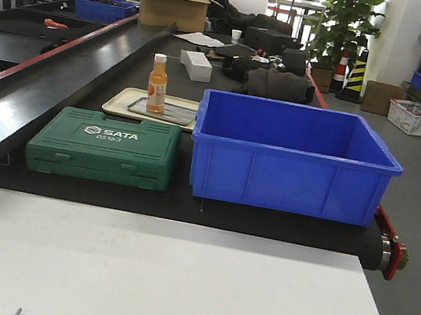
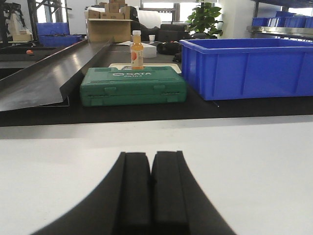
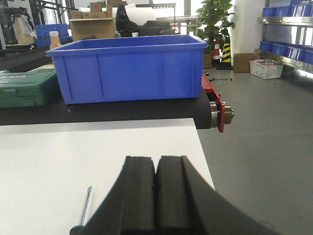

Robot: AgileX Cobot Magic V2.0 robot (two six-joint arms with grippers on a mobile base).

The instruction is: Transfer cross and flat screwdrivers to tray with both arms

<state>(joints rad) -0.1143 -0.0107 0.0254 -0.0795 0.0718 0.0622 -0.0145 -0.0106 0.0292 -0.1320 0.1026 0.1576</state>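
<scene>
Lying flat on the white table (image 3: 73, 156), just left of the right gripper (image 3: 156, 196): one screwdriver (image 3: 85, 205), showing a thin silver shaft pointing away toward the blue bin (image 3: 127, 68) and only the dark end of a handle at the lower edge of the right wrist view; tip type too small for telling. Pressing both black pads together on the right gripper, clamping nothing; pressing together likewise on the left gripper (image 2: 150, 191), hovering low over the same white surface, nothing between. Sitting behind on the black belt (image 1: 265, 220), beside the bin, a green case (image 1: 104, 147) reading "SATA" and "05163" in white. Standing on a beige tray (image 1: 121, 101), an orange bottle (image 1: 157, 83), label too small for reading.
</scene>
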